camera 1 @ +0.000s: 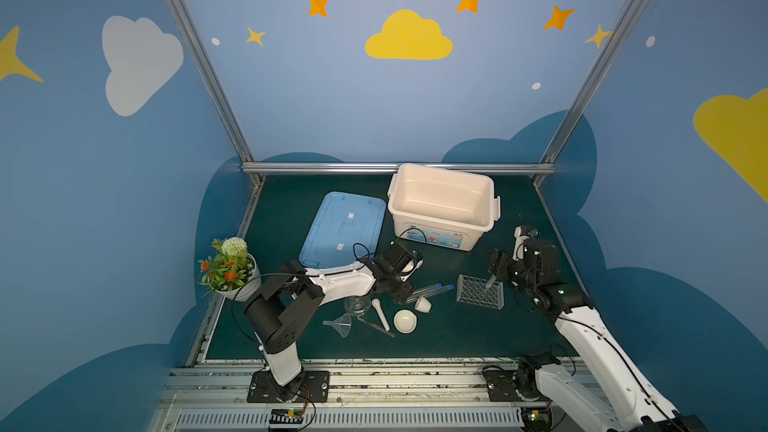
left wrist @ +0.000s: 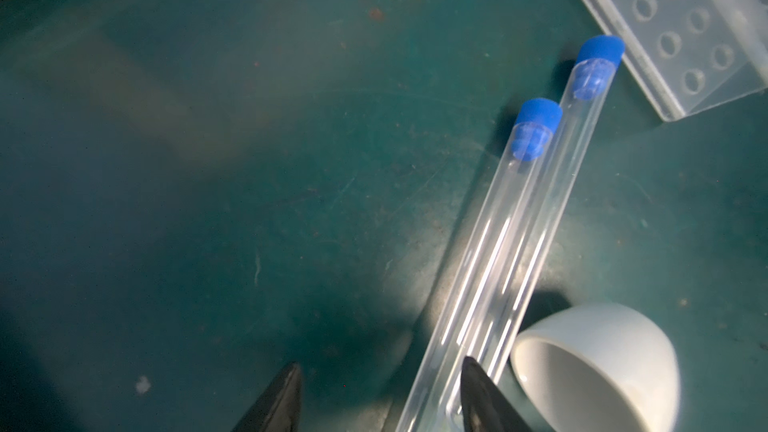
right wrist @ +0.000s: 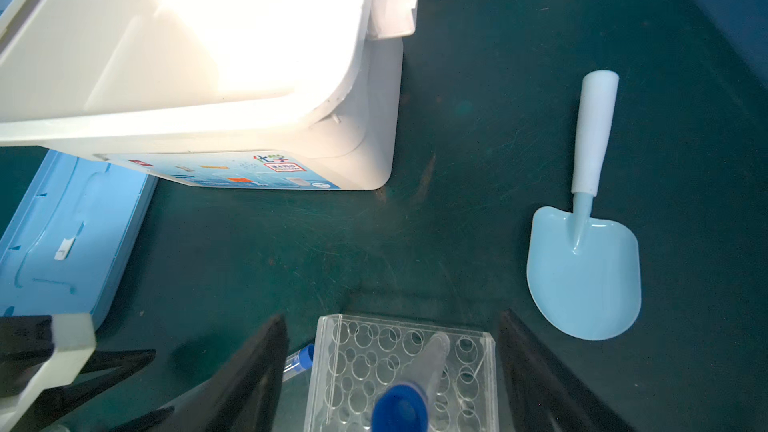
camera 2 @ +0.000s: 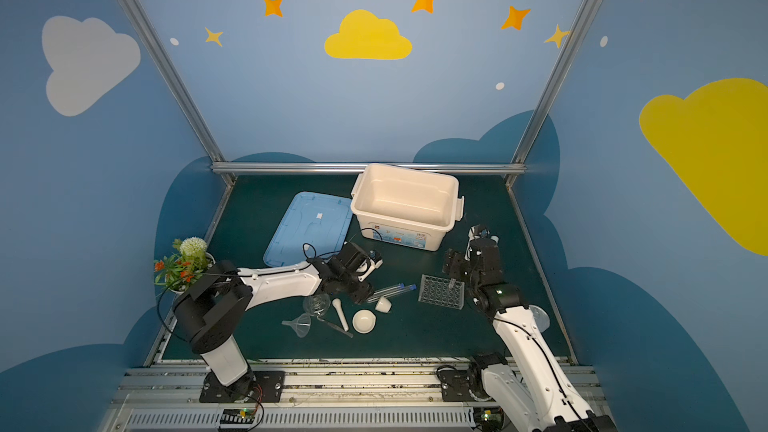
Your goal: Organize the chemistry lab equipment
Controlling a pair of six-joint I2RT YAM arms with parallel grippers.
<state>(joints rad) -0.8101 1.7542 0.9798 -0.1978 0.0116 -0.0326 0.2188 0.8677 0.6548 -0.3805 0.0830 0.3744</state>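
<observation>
Tubes (left wrist: 490,243) by parted left end effector (left wrist: 381,363), right end effector (right wrist: 394,314) released above rack (right wrist: 361,367)

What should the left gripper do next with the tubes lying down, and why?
Probably close the left gripper on the test tube between its open fingers: that tube lies loose on the mat, and the rack nearby shows empty holes.

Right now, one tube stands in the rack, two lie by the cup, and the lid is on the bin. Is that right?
No: the lid is off, lying flat beside the open bin, as both top views show. The rest holds: one tube stands in the rack and two tubes lie by the cup.
</observation>
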